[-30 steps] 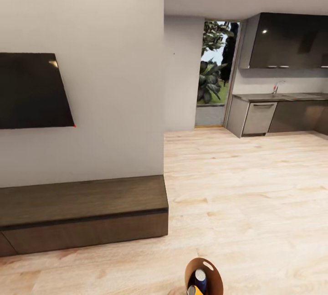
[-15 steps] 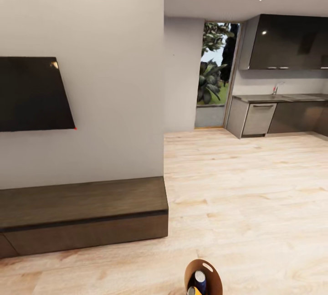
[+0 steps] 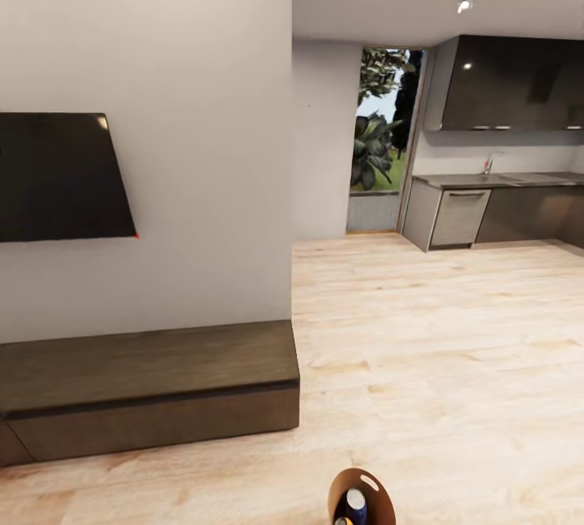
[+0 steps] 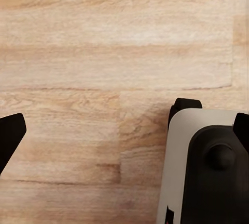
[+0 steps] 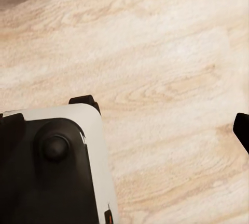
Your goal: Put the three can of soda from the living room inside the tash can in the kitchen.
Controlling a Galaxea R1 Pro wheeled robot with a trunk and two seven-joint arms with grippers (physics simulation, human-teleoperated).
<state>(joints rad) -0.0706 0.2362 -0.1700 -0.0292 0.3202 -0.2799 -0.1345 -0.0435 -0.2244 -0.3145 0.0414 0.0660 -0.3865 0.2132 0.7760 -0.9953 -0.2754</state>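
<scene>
Wood floor (image 3: 438,330) ahead of me open through to the kitchen (image 3: 503,144). Low dark cabinet (image 3: 146,387) and TV wall (image 3: 203,144) block my left. Tash can (image 3: 362,496) just before me.

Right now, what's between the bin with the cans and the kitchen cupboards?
In the head view, just bare wooden floor between the trash can and the kitchen cabinets.
</scene>
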